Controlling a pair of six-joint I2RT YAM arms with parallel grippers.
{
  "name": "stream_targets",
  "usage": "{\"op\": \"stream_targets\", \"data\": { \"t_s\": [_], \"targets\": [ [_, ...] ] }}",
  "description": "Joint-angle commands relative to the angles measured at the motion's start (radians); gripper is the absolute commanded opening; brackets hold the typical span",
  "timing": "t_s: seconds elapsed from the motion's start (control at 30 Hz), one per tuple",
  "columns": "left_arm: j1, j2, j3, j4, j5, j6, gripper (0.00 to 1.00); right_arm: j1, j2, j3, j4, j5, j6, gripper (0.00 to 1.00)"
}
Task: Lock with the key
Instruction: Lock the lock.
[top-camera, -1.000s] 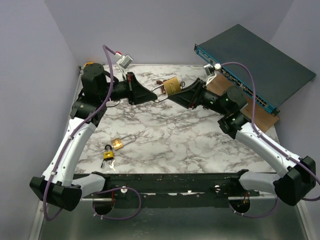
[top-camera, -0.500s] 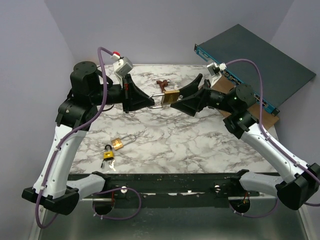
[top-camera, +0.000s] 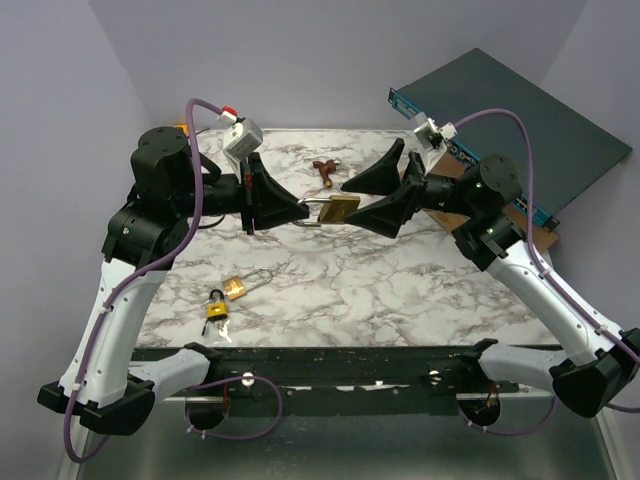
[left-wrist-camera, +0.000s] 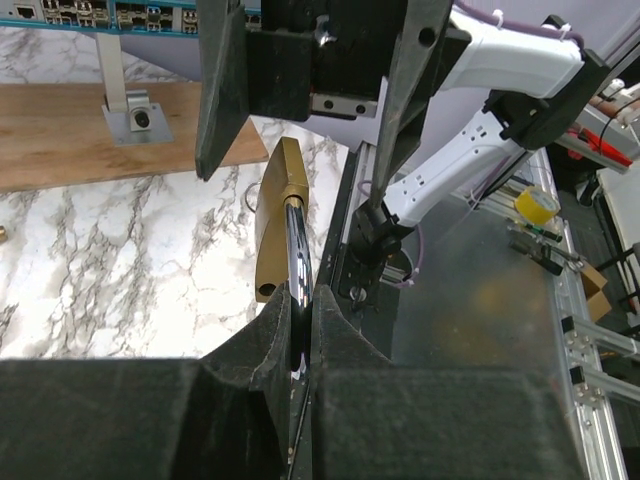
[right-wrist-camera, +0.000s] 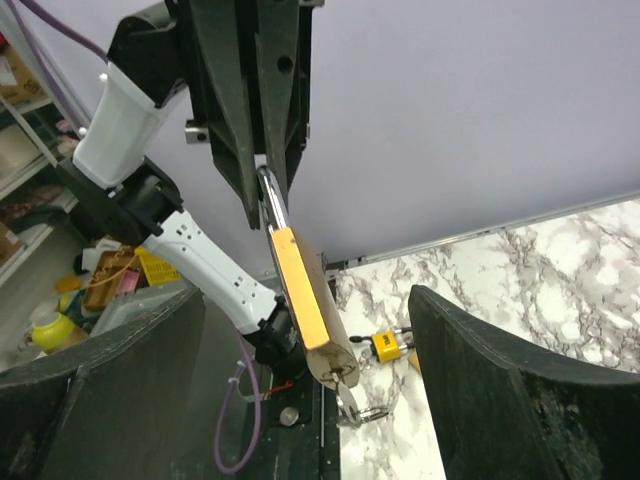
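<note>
- The left gripper (top-camera: 300, 213) was clamped tight on the steel shackle (left-wrist-camera: 298, 250) of a large brass padlock (top-camera: 340, 209), holding it in the air above the marble tabletop (top-camera: 420, 290); gripping by the shackle left the brass body and its underside free for the other arm
- The right gripper (top-camera: 352, 200) faced the padlock from the opposite side with its jaws spread wide, one finger on either side of the brass body and, in the wrist views, touching neither face; it held nothing
- That stance read as an approach to take or steady the body, so the lock would be braced at both ends before a key went in
- In the left wrist view an empty hole showed in the end of the body beside the shackle, which suggested one leg of the shackle was out and the padlock not yet locked
- The key (top-camera: 222, 331), tiny and silvery, lay on the tabletop well apart from the held padlock, towards the arm bases on the left arm's side, just beside a small yellow-and-black padlock (top-camera: 215, 309); neither gripper had it
- A small brass padlock (top-camera: 237, 288) lay near that pair, a little closer to the held padlock
- In the right wrist view a small metal loop (right-wrist-camera: 356, 404) showed just under the held padlock's lower end; whether it hung from the lock or lay on the tabletop behind could not be told
</note>
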Motion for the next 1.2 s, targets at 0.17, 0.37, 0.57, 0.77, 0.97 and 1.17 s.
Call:
{"op": "stream_targets", "data": {
  "t_s": [0.17,0.37,0.57,0.77,0.97,1.17],
  "targets": [
    [-0.007,-0.033,0.018,0.22,0.039,-0.125,0.0,0.059,0.056,-0.033,0.121,-0.041,0.06,0.79],
    [-0.007,-0.03,0.014,0.23,0.038,-0.135,0.0,0.092,0.069,-0.056,0.221,0.032,0.12,0.56],
    [-0.005,-0.033,0.018,0.209,0.033,-0.12,0.0,0.092,0.028,-0.104,0.278,0.075,0.165,0.52],
    [-0.005,-0.035,0.019,0.211,0.03,-0.121,0.0,0.093,0.003,-0.131,0.343,0.079,0.225,0.53],
    [-0.005,-0.037,0.017,0.228,0.025,-0.139,0.0,0.093,0.005,-0.131,0.362,0.075,0.249,0.48],
    [-0.005,-0.043,0.006,0.258,0.014,-0.161,0.0,0.092,-0.003,-0.141,0.351,0.079,0.25,0.43]
  ]
}}
